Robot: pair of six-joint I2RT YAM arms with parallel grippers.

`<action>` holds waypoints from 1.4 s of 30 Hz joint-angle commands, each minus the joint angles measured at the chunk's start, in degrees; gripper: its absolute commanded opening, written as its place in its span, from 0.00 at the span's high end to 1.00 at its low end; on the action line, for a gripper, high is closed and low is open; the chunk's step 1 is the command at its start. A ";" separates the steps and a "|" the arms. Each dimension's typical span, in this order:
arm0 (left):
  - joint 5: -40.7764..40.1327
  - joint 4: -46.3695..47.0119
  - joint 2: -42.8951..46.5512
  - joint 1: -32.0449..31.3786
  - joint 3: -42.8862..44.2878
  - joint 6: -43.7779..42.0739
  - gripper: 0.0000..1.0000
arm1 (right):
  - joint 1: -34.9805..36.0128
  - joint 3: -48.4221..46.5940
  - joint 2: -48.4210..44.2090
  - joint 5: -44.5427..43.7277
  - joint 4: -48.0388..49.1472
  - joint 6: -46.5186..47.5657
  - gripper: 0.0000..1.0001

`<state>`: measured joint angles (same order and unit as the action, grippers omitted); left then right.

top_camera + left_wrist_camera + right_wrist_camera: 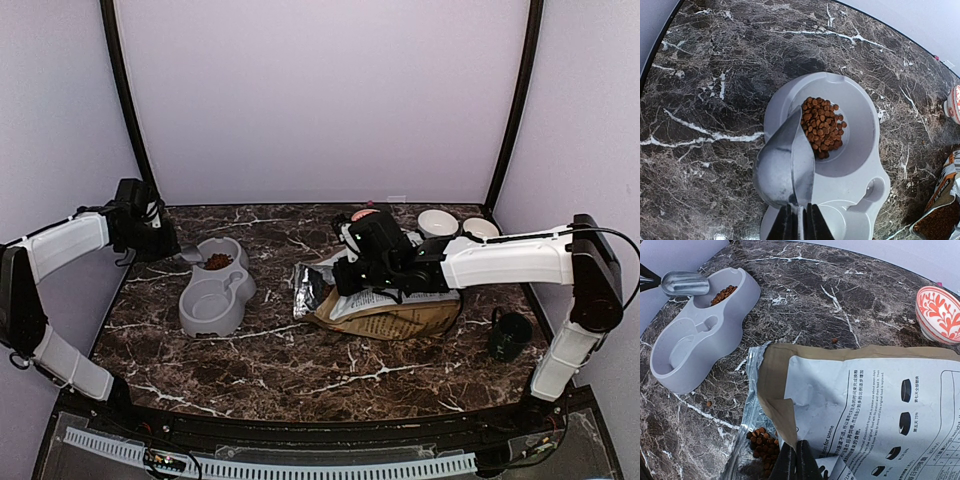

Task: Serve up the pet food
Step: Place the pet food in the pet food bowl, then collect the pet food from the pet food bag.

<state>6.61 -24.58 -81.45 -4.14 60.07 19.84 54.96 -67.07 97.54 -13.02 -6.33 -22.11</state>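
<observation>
Top view — left pincer (168, 246) clamped on a metal scoop (190, 256) at the far well of the grey double bowl (212, 305); pet food (218, 261) heaped in that well.

Left wrist: scoop mouth just beside the heap.

Right wrist: right pincer (796, 460) closed, down on the printed bag (865, 400) — grip on it unclear. More kibble at the bag's mouth, stray bits on the counter (805, 305).

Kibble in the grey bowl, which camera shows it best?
Left wrist: the kibble sits mid-frame from above, single pellets distinct. The top view gives a small brown patch; the right wrist sees it far off.
</observation>
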 commanded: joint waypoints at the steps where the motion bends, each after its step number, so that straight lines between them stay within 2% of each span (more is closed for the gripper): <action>1: -1.60 -2.38 0.90 -0.52 2.86 -1.76 1.00 | -1.52 0.63 0.09 -3.20 0.81 0.47 1.00; 30: -0.92 -3.33 3.31 -2.03 4.52 -3.69 1.00 | -1.52 1.41 0.33 -2.96 -0.04 1.37 1.00; 37: 3.72 -4.50 6.16 -4.76 5.51 -4.59 1.00 | -1.52 1.41 -0.39 -4.03 -0.32 1.25 1.00; 42: 12.60 -4.91 8.30 -7.42 5.33 -5.36 1.00 | -1.56 -0.86 -0.23 -3.76 -0.80 1.32 1.00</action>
<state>11.05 -28.47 -76.62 -9.80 63.96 15.97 54.96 -65.60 97.51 -13.26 -4.69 -21.50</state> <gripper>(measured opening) 0.086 0.006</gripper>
